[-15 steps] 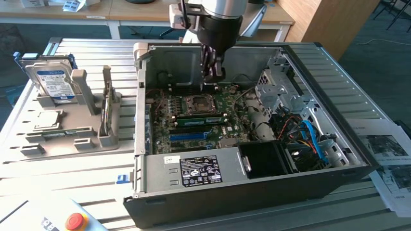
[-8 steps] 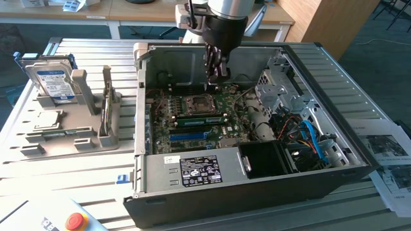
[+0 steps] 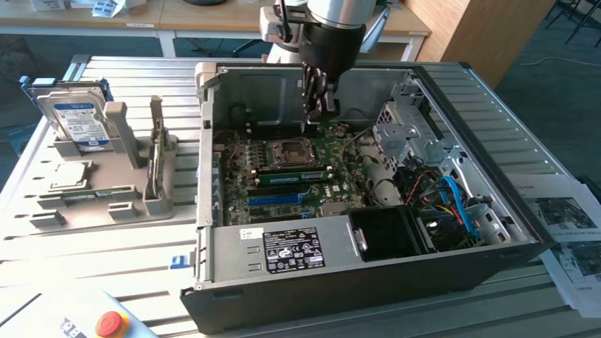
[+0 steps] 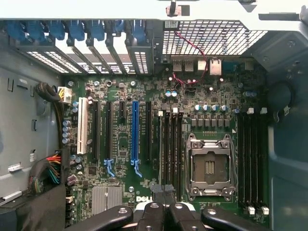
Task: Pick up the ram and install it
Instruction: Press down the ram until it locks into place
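A long green stick that looks like the ram [image 3: 293, 175] stands on edge in a motherboard slot just beside the CPU socket [image 3: 290, 151]. My gripper [image 3: 316, 127] hangs inside the open computer case, a little above the board near the socket. In the wrist view the fingertips [image 4: 155, 188] are pressed together over the end of the dark memory slots [image 4: 171, 149], with nothing visible between them. The CPU socket [image 4: 211, 166] lies right beside those slots. From straight above I cannot make out the stick among them.
The case walls [image 3: 202, 162] and the drive cage [image 3: 413, 127] hem in the board. The power supply [image 3: 291, 250] and blue cables [image 3: 460, 204] sit at the near side. A grey fixture [image 3: 94, 204] on the exterior view's left holds a hard drive [image 3: 80, 121]. A red stop button [image 3: 111, 324] is at the front.
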`<action>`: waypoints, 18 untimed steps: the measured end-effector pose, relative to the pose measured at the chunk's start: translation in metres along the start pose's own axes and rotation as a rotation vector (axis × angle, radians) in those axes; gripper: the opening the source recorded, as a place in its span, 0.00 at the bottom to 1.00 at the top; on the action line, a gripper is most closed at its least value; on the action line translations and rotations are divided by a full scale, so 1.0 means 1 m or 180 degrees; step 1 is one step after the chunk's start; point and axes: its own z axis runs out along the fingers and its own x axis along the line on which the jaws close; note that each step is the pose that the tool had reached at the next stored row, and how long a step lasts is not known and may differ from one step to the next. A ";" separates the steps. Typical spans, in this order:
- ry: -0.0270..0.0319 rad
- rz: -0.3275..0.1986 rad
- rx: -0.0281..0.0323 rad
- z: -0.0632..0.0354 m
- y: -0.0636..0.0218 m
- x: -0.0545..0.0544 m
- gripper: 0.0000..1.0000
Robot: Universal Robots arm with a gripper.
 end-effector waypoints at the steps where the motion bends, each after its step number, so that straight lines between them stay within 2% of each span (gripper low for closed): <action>1: 0.0000 0.0000 0.0000 -0.0002 0.0000 0.000 0.10; 7: 0.0000 0.0000 0.0000 -0.0057 0.0003 0.000 0.10; 18: 0.0000 0.0000 0.0000 -0.0057 0.0003 0.000 0.10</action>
